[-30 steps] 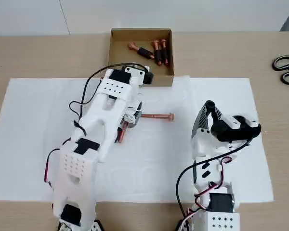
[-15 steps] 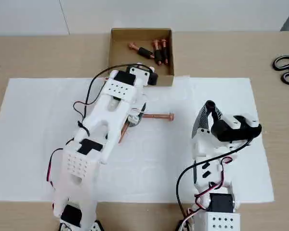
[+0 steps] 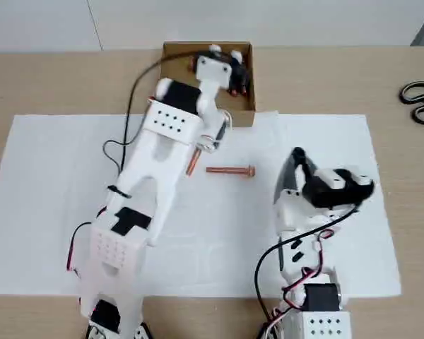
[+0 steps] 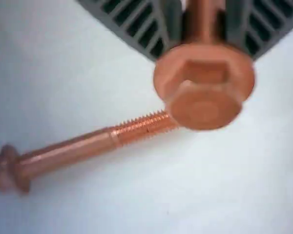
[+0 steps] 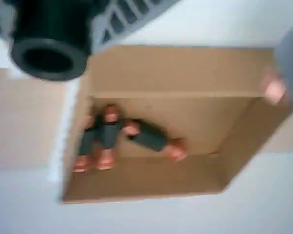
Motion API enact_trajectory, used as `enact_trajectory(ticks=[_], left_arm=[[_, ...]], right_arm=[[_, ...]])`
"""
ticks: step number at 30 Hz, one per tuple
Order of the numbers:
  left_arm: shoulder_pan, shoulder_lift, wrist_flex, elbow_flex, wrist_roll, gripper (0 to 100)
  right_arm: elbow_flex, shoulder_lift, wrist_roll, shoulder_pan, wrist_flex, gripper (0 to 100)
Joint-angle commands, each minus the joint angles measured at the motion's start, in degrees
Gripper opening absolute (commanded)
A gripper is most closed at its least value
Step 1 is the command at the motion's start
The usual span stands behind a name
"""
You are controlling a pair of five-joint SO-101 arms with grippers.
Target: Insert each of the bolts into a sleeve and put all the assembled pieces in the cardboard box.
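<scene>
Tan table bears white sheet and cardboard box.

Left pincer clamped, arm outstretched, right pincer clamped, arm folded.

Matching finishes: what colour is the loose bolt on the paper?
Copper bolt, clearest in left wrist view.
</scene>
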Motion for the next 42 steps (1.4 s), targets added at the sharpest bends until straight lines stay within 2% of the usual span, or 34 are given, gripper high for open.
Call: enact_trajectory(ticks=[1, 7, 14, 20, 27, 37, 40, 42], left_arm=[[-0.26, -10.02, 0.88, -2.86, 2.29, 1], [-0.09, -19.78, 0.88, -2.68, 3.6, 1], [-0.18, -32.79, 0.7, -2.68, 7.47, 1], [0.09, -40.62, 0.79, -2.59, 10.64, 1], [-0.18, -49.85, 0.0, 0.48, 10.81, 1], [-0.44, -67.96, -1.58, 17.98, 10.73, 1], [-0.44, -74.55, -5.54, 27.12, 10.02, 1], [-0.44, -79.65, -10.37, 35.47, 6.77, 1]], right_arm=[[0.26, -1.36, 0.53, -6.46, 0.04, 0.4], [0.26, -1.27, 2.9, -12.79, 0.04, 0.4], [0.26, -1.27, 17.14, -13.05, -0.22, 0.4], [0.26, -1.36, 18.99, -14.02, -1.36, 0.4], [0.26, -1.36, 25.23, -22.55, -4.97, 0.4], [0.26, -1.36, 25.14, -23.34, -4.97, 0.4], [0.26, -1.36, 25.14, -23.52, -4.97, 0.4], [0.26, -1.36, 25.14, -23.6, -4.97, 0.4]])
